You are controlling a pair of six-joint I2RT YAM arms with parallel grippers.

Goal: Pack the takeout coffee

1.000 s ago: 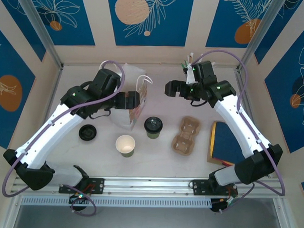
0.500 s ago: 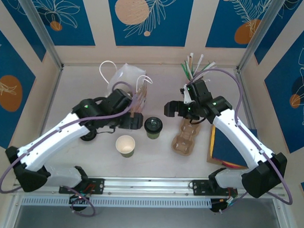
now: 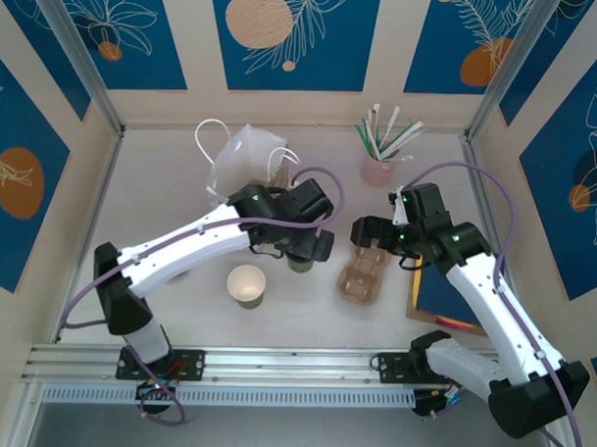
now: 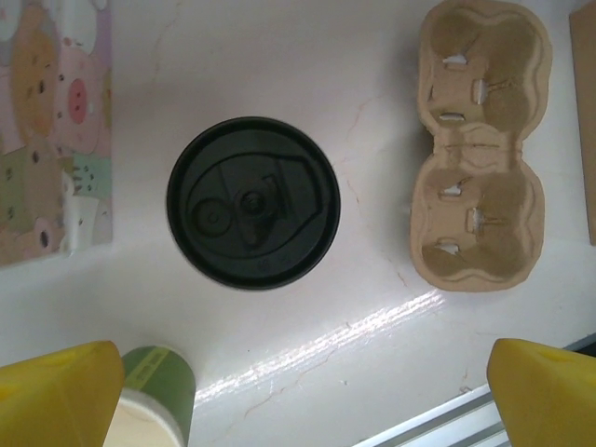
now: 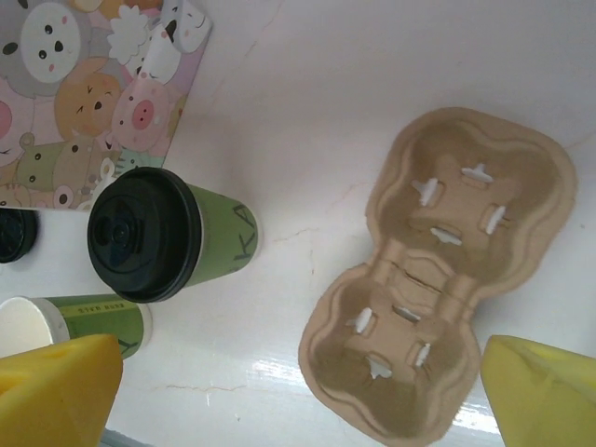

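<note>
Left tool (image 4: 298, 396) hung above takeout coffee (image 4: 253, 214), released wide — presumably to straddle the cup; right tool (image 5: 298, 391) released too, empty.

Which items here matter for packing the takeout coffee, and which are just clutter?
Job: lidded green cup; probably the cup carrier or gift bag; left gripper above the cup.
Clutter: lidless cup; loose black lid; cup of straws.
</note>
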